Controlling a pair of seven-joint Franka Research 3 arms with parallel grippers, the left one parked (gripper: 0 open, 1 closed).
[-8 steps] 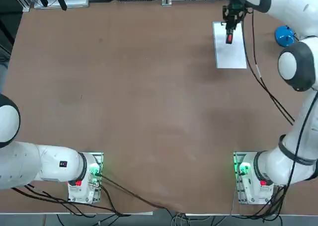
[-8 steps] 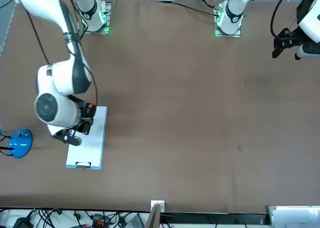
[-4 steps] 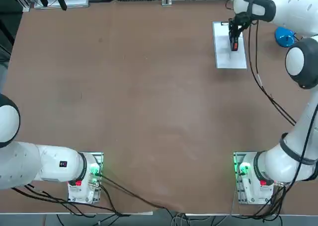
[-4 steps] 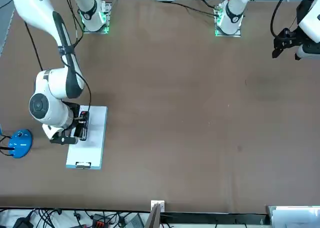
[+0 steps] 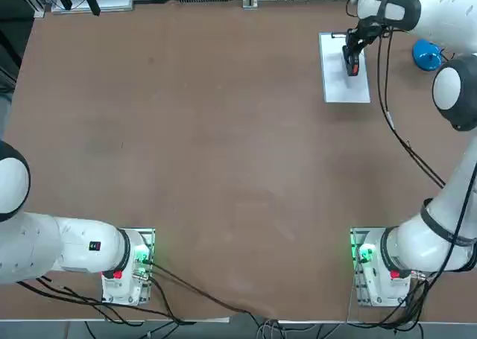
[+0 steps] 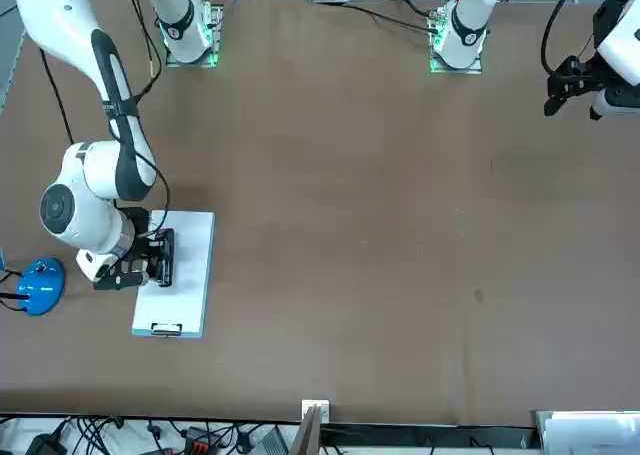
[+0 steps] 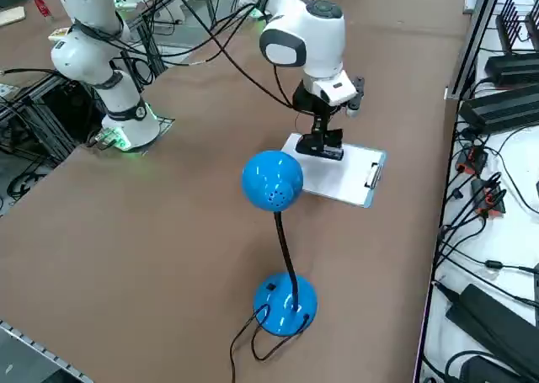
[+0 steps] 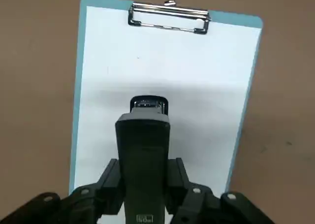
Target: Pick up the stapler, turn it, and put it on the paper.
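The right hand (image 8: pixel 146 187) was pinching the stapler (image 8: pixel 143 145), one finger against each side of its dark body. In the wrist view the stapler's length lay in line with the length of the paper (image 8: pixel 165 61), its far end pointing toward the metal clip (image 8: pixel 168 17) at the short edge. The stapler was over the white sheet, between its two long sides and short of the clip; whether it touched the sheet could not be told.

The paper lay on a clipboard (image 8: pixel 76 106) with a blue-green border that showed along the edges, and the clipboard lay flat on the brown counter (image 5: pixel 209 160). From overhead, a red mark (image 5: pixel 354 71) showed at the end of the stapler, over the sheet.

The right arm (image 7: pixel 295 34) reached across the counter to the clipboard, its cables looping alongside. A blue lamp (image 7: pixel 272 181) with a round head, a dark bendable neck and a round base stood near the clipboard, apart from it, with a black cord (image 7: pixel 253 324) trailing beside the base on the counter.
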